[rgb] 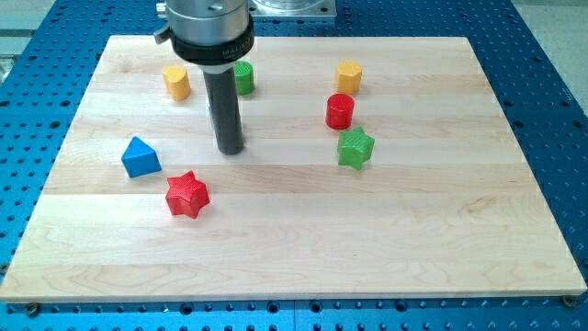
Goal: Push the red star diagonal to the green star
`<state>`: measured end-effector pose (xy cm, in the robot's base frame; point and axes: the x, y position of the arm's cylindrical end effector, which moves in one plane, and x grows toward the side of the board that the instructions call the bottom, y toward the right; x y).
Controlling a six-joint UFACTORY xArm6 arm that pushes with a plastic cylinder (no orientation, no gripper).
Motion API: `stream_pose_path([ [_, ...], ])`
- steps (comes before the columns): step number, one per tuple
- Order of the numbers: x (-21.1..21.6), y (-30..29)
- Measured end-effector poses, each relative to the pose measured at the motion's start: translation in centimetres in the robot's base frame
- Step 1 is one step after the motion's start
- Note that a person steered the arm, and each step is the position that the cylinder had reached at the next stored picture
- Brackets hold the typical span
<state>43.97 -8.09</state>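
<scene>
Open bench (386,230) lies between the red star (187,194) and green star (356,148); the upright rod's tip (231,149), fingerless, stands above-right of red.

Silver-grey housing, black collar with faint, possibly printed marking, dark rod (230,101)

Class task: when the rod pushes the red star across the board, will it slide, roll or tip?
The red star probably slides: it sits low and flat on the smooth wooden board. Its points may make it twist under an off-centre push. My tip is above-right, apart from it.
</scene>
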Motion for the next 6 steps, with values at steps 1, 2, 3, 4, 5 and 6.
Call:
stream_pose_path([
  [1,3.5,-1.2],
  [2,3.9,-7.5],
  [3,6.4,-9.6],
  [4,7.9,-6.0],
  [5,7.4,-0.9],
  [6,7.4,-2.2],
])
